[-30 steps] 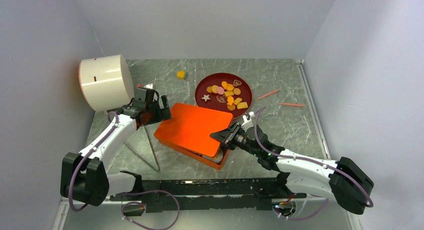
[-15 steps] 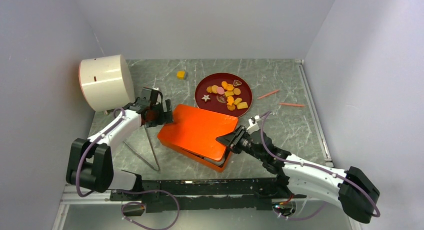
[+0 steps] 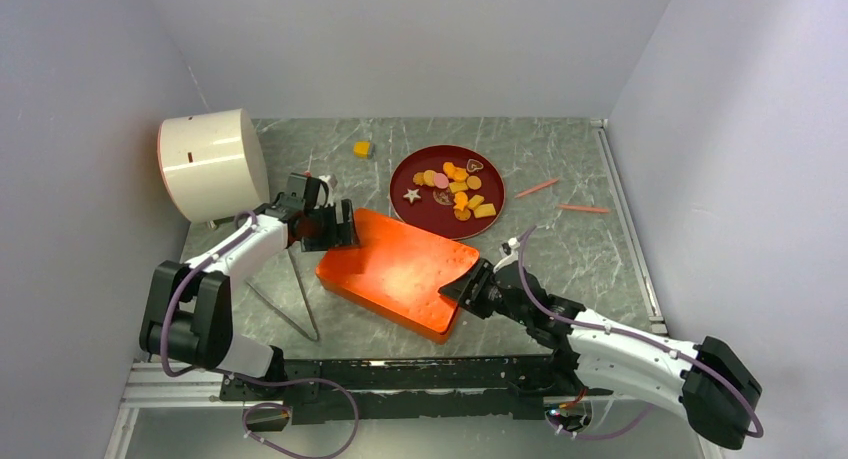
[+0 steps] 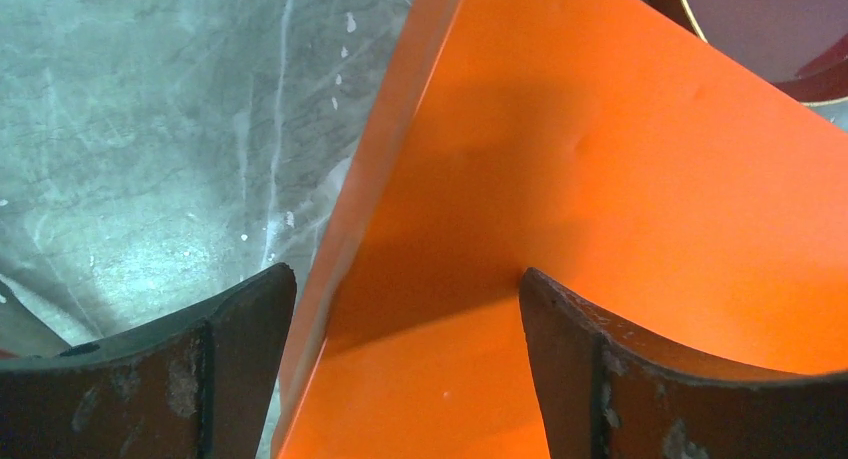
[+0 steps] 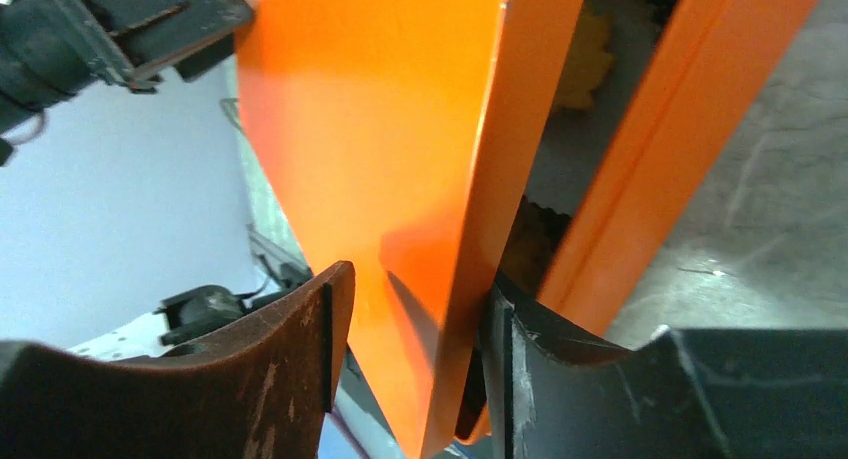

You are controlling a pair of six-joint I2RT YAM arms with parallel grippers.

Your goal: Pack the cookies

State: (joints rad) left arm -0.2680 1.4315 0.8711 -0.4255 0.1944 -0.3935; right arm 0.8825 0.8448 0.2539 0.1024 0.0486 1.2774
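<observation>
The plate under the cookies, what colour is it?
The plate is dark red, clearest from the top camera.

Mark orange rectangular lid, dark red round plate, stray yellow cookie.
orange rectangular lid (image 3: 400,264): top view, flat centre
dark red round plate (image 3: 500,182): top view, right rim
stray yellow cookie (image 3: 362,149): top view, middle

Grey marble tbl (image 3: 560,249): orange box (image 3: 395,269), red plate (image 3: 497,184), stray yellow cookie (image 3: 362,149), white drum (image 3: 210,164), 2 sticks (image 3: 538,187) (straws?).
</observation>
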